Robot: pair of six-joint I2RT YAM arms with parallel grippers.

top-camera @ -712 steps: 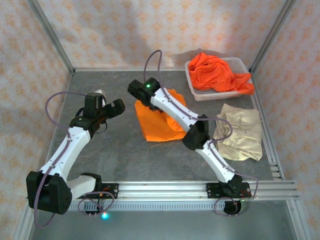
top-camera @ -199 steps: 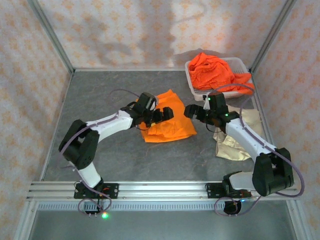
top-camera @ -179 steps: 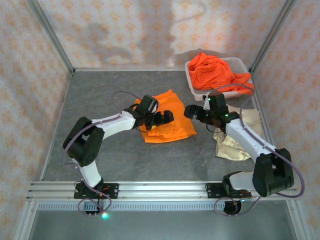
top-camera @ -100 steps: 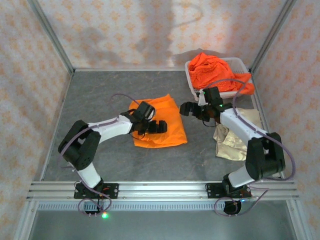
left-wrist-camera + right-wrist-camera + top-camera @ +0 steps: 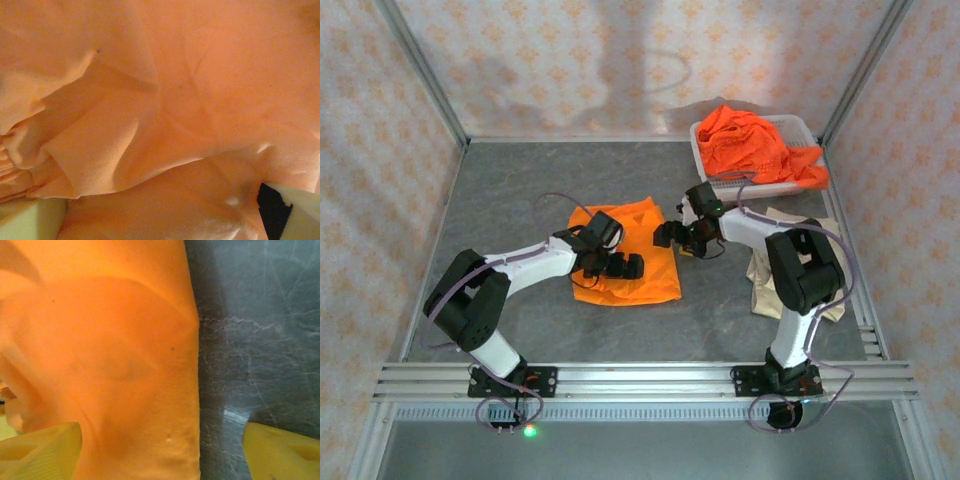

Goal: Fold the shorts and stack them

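The step in hand is the folding of one pair of orange shorts (image 5: 645,285), which lies roughly squared-off in the middle of the bench (image 5: 520,190); more orange shorts (image 5: 750,140) are heaped in the white basket (image 5: 775,187) at the far right, and the beige shorts (image 5: 828,245) lie roughly folded on the bench near the right edge, partly under the right arm.

The left hand (image 5: 623,266) is down on the near half of the folded pair; in its wrist view its fingers stand wide apart at the lower corners with creased cloth between them, clamped on nothing. The right hand (image 5: 665,236) sits at the right edge of the same pair; its wrist view shows its yellow fingers (image 5: 40,450) likewise spread, straddling the cloth's straight edge, with bare bench to the right.

I judge the fold close to finished but not flat; the cloth under the left hand is bunched into ridges. The next move likely calls for pressing or smoothing those ridges, or pinching an edge for one more fold, before the pair serves as the base of the stack; the basket pairs remain unfolded.
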